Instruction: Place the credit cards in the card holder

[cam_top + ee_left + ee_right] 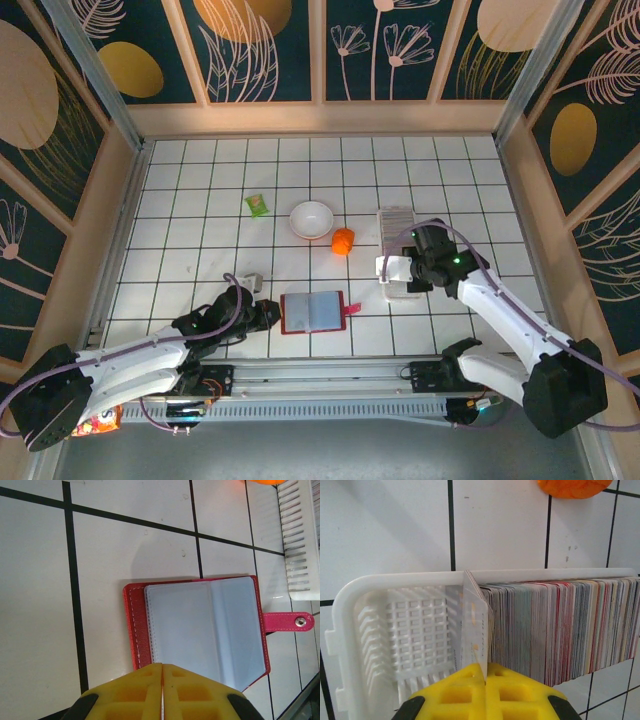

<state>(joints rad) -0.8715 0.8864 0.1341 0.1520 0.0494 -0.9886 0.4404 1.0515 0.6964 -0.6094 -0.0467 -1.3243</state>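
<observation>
The card holder (312,312) lies open on the table, red outside with pale sleeves inside (200,630). My left gripper (162,666) is shut with its yellow tips at the holder's near edge; I cannot tell whether they press on it. It sits at the holder's left side (268,315). The credit cards (560,630) stand on edge in a packed row in a white lattice tray (395,625). My right gripper (485,667) is shut on one pale card (475,625), which tilts out from the row's end. It hangs over the tray's near half (395,268).
An orange object (343,241), a white bowl (311,219) and a small green item (258,205) lie behind the holder. The tray (397,225) stands lengthwise right of the orange object. Wooden walls fence the tiled table on three sides.
</observation>
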